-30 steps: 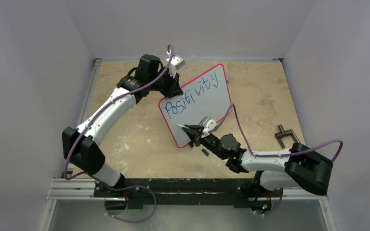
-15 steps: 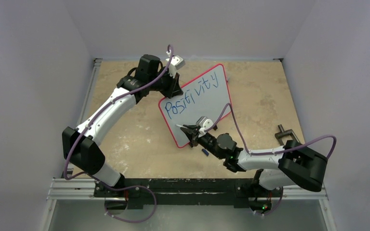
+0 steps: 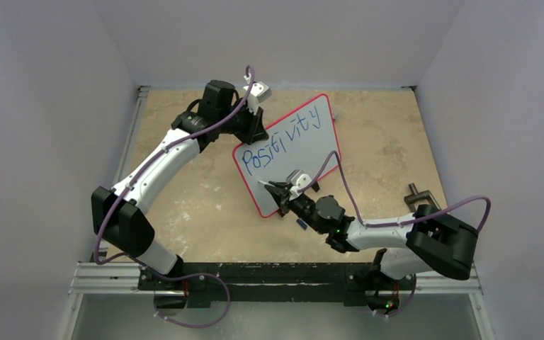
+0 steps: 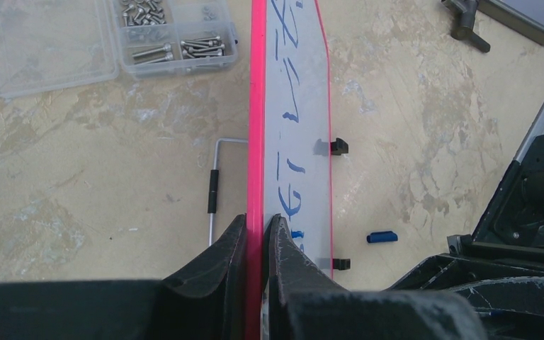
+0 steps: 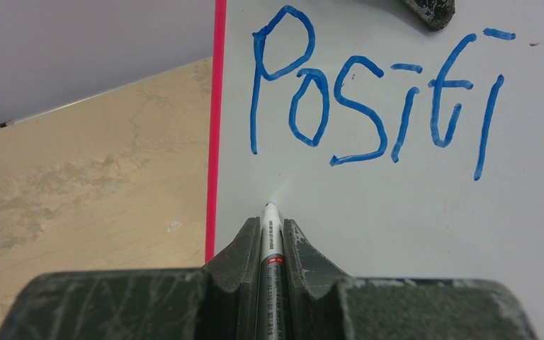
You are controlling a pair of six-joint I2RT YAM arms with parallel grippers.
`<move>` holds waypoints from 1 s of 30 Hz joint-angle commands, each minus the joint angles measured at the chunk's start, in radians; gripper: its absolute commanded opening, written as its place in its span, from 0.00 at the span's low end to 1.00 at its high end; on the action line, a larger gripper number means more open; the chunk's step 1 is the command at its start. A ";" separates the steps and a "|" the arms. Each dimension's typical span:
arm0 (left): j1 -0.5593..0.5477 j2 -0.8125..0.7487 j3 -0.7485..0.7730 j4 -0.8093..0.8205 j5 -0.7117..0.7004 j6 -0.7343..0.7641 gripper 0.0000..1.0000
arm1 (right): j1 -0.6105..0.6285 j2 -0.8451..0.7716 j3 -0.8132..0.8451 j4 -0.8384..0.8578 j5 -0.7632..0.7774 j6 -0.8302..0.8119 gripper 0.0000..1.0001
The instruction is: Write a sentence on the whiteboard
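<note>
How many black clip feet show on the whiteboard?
2. Both on the whiteboard's edge opposite the left gripper: one foot midway along, the other nearer the camera, by the blue cap. Others may be hidden.

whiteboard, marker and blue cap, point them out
whiteboard [image 3: 299, 152], top view, bare white face below the writing
marker [image 5: 270, 244], right wrist view, barrel just behind the tip
blue cap [image 4: 382, 236], left wrist view, middle of its side

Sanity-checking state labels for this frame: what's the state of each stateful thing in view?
whiteboard, propped up on edge, "Positivity" written in blue, blank below.
left gripper, shut on the whiteboard's red frame.
right gripper, shut on the marker.
marker, uncapped, tip by the board under the writing; contact unclear.
blue cap, off the marker, lying on the table.
screw box, lid state cannot be told.
</note>
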 commanded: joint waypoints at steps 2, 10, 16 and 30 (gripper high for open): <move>0.003 0.025 -0.018 -0.128 -0.102 0.075 0.00 | 0.000 0.012 0.051 0.033 0.079 -0.034 0.00; 0.004 0.020 -0.020 -0.127 -0.103 0.075 0.00 | 0.001 0.012 0.057 0.013 0.160 -0.040 0.00; 0.005 0.018 -0.020 -0.128 -0.104 0.076 0.00 | 0.001 0.012 0.052 -0.006 0.204 -0.032 0.00; 0.004 0.016 -0.023 -0.128 -0.107 0.075 0.00 | 0.001 0.001 0.028 -0.070 0.147 0.012 0.00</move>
